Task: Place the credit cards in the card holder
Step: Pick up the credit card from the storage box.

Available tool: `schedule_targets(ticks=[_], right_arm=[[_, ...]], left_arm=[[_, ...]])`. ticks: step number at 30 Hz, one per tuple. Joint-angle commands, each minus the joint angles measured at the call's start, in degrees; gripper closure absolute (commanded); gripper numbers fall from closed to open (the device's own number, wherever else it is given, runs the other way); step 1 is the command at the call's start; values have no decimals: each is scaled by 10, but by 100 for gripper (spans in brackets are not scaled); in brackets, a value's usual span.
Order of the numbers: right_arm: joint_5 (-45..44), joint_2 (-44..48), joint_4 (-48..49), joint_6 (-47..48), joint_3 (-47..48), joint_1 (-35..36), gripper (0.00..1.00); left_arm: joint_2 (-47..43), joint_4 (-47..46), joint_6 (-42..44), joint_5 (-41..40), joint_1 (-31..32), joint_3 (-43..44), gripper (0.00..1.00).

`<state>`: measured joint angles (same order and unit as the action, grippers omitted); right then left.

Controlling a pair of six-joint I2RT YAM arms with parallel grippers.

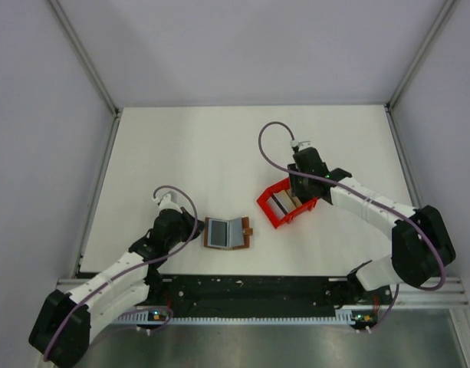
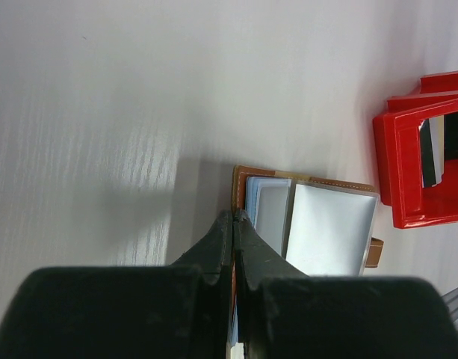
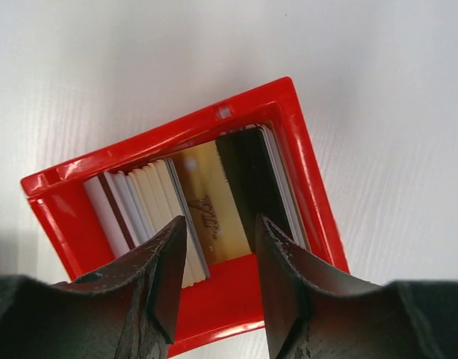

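Note:
The card holder (image 1: pixel 227 232) is a brown wallet lying open on the table, grey pockets up; it also shows in the left wrist view (image 2: pixel 326 228). My left gripper (image 1: pixel 198 228) is shut on the wallet's brown left edge (image 2: pixel 234 217). The credit cards (image 3: pixel 139 202) stand on edge in a red bin (image 3: pixel 176 127): pale ones on the left, a tan-gold card (image 3: pixel 206 194) in the middle, a dark card (image 3: pixel 247 172) on the right. My right gripper (image 3: pixel 221 222) is open just above the bin, its jaws either side of the tan-gold and dark cards, holding nothing.
The red bin (image 1: pixel 277 211) sits right of the wallet, tilted, with my right gripper (image 1: pixel 300 195) over it. Grey walls enclose the white table on the left, right and back. The arm bases and a black rail run along the near edge.

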<state>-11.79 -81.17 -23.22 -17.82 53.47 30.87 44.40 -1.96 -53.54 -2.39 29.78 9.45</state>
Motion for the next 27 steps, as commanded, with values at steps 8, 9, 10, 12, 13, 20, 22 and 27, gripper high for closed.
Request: schedule_targets(ticks=[8,9,10,12,13,20,22,27], right_arm=[[-87,-17,-14,62,36,-6,58],[-92,-16,-13,64,35,-6,58],[-98,-19,-14,64,33,-6,58],[-102,-25,-16,63,34,-6,58],[-107,-29,-18,61,35,-6,58],[-132,-57,-31,52,38,-6,58],[-127,-63,-33,51,37,-6,58],[-90,-64,-35,46,32,-6,61]], left_arm=[[2,-17,9,0,2,13,100],[2,-18,9,0,2,13,100],[2,-18,9,0,2,13,100],[4,-19,10,0,2,13,100],[5,-20,10,0,2,12,100],[5,-22,7,1,2,8,100],[5,-22,6,1,2,7,100],[5,-24,5,0,1,5,100]])
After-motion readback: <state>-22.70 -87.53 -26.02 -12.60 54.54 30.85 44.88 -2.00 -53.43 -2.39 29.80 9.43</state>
